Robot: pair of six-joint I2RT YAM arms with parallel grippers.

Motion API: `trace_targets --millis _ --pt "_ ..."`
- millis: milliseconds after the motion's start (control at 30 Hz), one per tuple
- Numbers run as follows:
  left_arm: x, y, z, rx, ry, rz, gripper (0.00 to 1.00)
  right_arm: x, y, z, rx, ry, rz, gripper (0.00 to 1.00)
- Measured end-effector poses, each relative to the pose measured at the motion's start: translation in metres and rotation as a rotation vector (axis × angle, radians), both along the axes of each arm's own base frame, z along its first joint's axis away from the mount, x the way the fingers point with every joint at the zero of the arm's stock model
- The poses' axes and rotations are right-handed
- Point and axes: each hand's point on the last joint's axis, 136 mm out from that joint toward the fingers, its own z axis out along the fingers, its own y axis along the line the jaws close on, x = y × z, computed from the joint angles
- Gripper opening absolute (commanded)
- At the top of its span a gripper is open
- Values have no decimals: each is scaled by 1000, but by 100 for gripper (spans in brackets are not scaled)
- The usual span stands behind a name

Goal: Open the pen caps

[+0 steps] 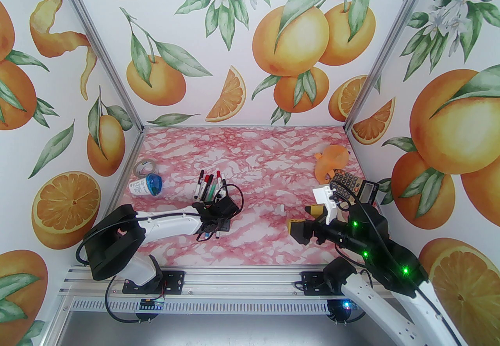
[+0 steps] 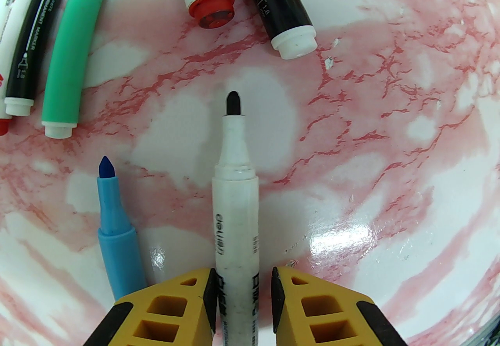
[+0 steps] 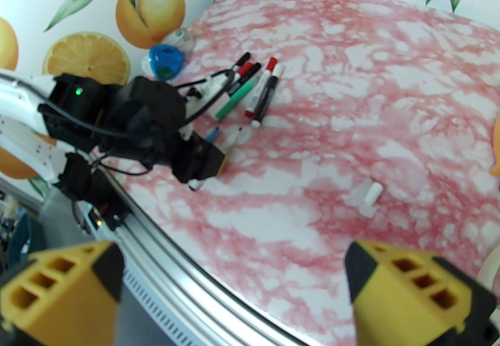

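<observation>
Left wrist view: the left gripper (image 2: 244, 297) is narrowly parted around the uncapped white marker (image 2: 236, 196), which lies on the marble table (image 2: 390, 141); a gap shows at the right pad. This looks like a release. It is best to widen fully and then lift straight up, so no pad drags the barrel into the uncapped blue pen (image 2: 115, 227) just beside it. Beyond the marker's tip, the clustered pens (image 2: 74, 43) are cut off before their caps.

Top view: the wrist hides those jaws. A loose white cap (image 1: 282, 208) lies to the right of the marker.

Right wrist view: the right gripper (image 3: 234, 289) gapes wide and holds nothing. Red and black pen caps (image 3: 272, 62) sit beyond the blurred marker.
</observation>
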Motion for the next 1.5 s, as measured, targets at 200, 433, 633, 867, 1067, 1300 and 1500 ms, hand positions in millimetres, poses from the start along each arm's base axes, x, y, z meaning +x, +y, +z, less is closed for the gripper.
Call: trace_targets --millis 200,433,633,867,1067,1300,1500 --pt "4 -3 33 -41 -56 -20 43 0 0 0 -1 2 0 100" --pt "24 -18 104 -151 -165 -83 48 8 -3 -5 -28 8 -38 100" --pt "60 14 121 -145 -173 -72 49 15 -12 -6 -52 -9 -98 100" --pt "85 35 119 -154 -132 -70 45 21 -22 -4 -67 -30 -161 100" --pt "152 82 112 -146 -102 35 45 34 -37 3 -72 -63 -277 100" --pt "171 79 100 -135 -64 -10 47 36 -39 10 -93 -107 -279 100" --pt "193 86 80 -76 -23 -10 46 28 -36 26 -70 -131 -239 100"
